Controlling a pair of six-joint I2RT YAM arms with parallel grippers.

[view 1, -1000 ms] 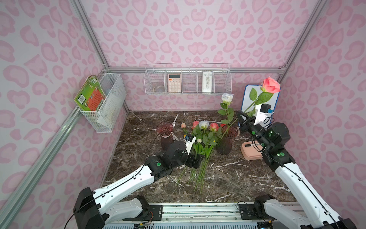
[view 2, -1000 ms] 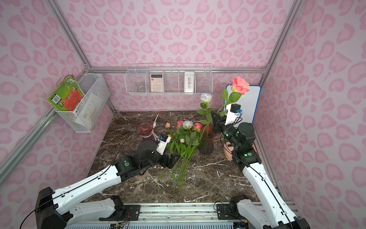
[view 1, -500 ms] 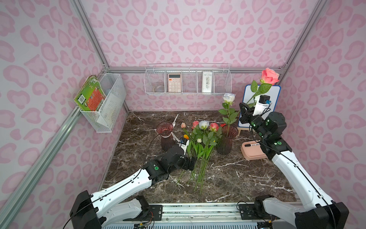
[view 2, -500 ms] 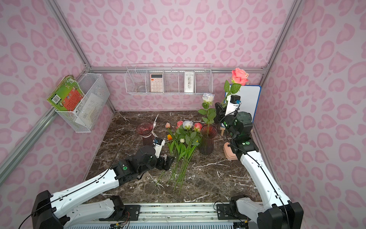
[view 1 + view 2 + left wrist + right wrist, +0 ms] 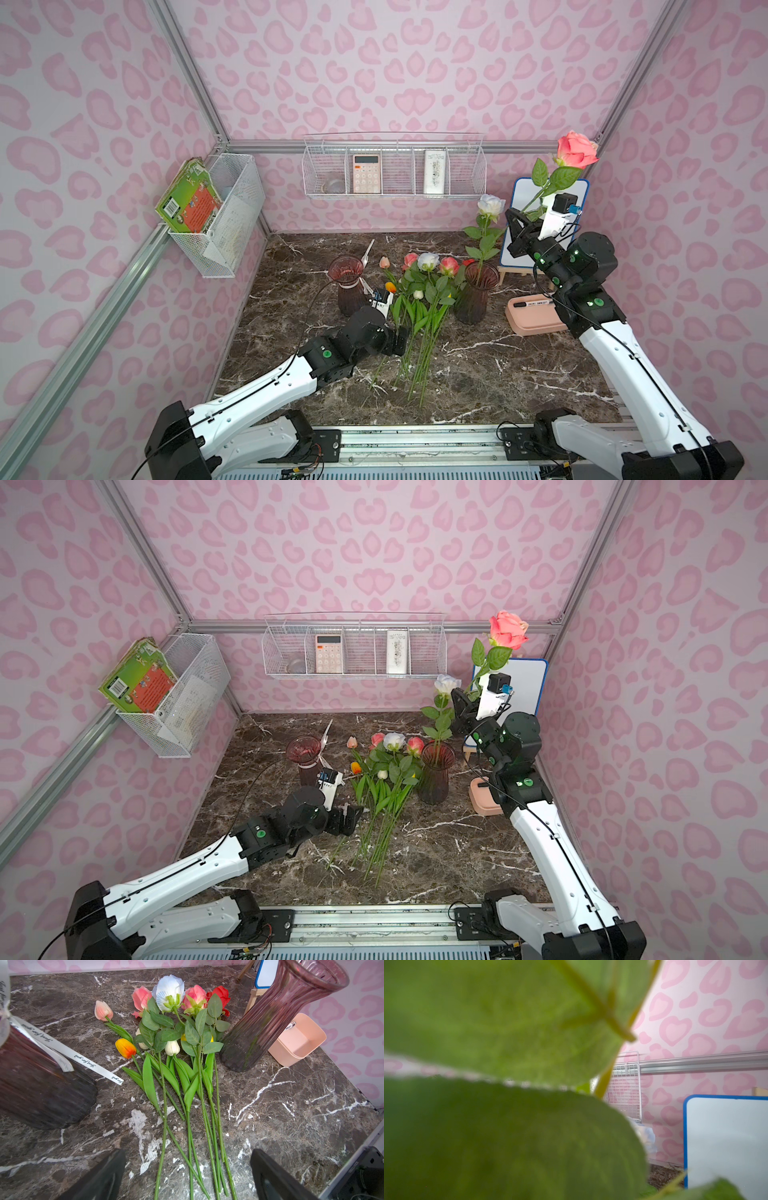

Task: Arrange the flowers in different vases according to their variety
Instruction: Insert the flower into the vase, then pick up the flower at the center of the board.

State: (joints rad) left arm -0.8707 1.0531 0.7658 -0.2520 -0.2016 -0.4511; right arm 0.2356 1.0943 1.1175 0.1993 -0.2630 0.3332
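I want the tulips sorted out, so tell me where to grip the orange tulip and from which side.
Grip the orange tulip on the bare stem just below its head, probably from straight above, open left pincer astride it. It lies flat on the table at the pile's edge toward the ribboned vase; farther down, leaves and other stems cross it.

Around the flowers [image 5: 419,299] lying on the table [image 5: 519,365], the ribboned vase [image 5: 348,286] crowds 10 o'clock and the plain vase [image 5: 473,299] 2 o'clock, both just beside the blooms. Bare marble lies open from 4 to 6 o'clock round the stem ends. A white rose [image 5: 490,205] occupies the plain vase's mouth.
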